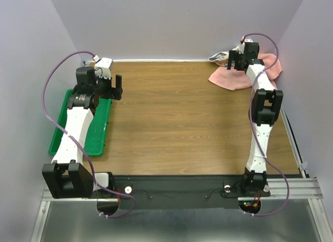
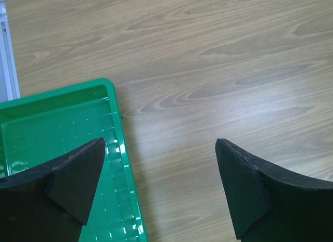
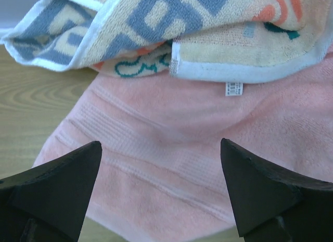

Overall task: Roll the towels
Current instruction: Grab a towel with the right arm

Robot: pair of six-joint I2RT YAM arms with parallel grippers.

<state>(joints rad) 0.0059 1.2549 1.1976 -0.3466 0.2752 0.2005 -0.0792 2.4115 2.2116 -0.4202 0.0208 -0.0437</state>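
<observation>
The salmon-pink towel (image 1: 232, 78) lies crumpled in the far right corner of the table, and fills the right wrist view (image 3: 171, 148). The smaller printed white towel (image 1: 218, 57) lies bunched on its far side, against the back wall, and crosses the top of the right wrist view (image 3: 156, 28). My right gripper (image 1: 237, 60) hovers over the pink towel with its jaws wide open and empty (image 3: 161, 195). My left gripper (image 1: 115, 87) is open and empty above the table at the far left (image 2: 161, 185), beside the tray.
A green plastic tray (image 1: 78, 122) lies along the table's left edge, under the left arm; its corner shows in the left wrist view (image 2: 78, 122). Grey walls enclose the table on the left, back and right. Bare wood (image 1: 171, 117) spans the middle.
</observation>
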